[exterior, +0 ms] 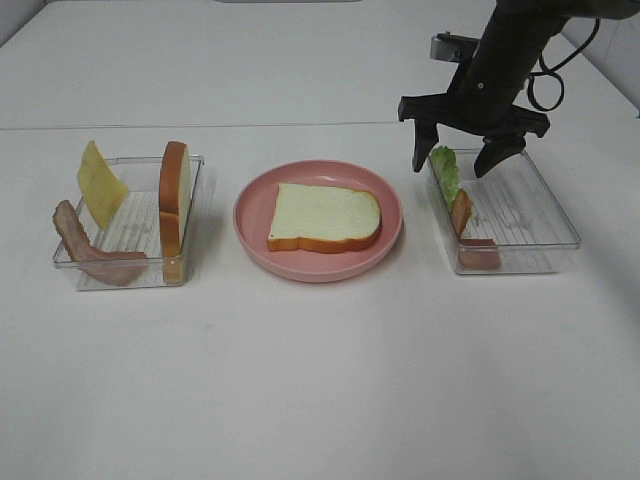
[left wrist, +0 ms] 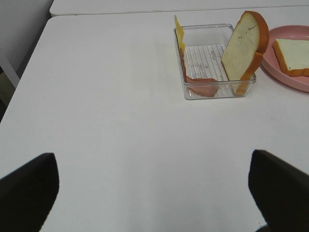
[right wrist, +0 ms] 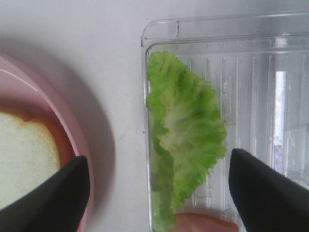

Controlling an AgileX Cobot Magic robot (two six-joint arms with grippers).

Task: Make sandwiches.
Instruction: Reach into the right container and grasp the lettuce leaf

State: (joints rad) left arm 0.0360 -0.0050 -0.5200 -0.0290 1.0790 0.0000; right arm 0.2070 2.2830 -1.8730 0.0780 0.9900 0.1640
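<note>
- Right gripper (exterior: 452, 166): jaws wide apart, holding nothing, hovering over lettuce (right wrist: 186, 130).
- Lower straight; close on its upper edge, clear of the tray (exterior: 560, 215) wall.

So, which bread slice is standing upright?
The bread slice in the left tray, on edge; the other slice lies flat on the pink plate.

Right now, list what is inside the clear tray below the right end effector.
In the tray: green lettuce against one long wall, then reddish-brown bacon strips. Their lower parts overlap, so anything beneath is hidden.
</note>
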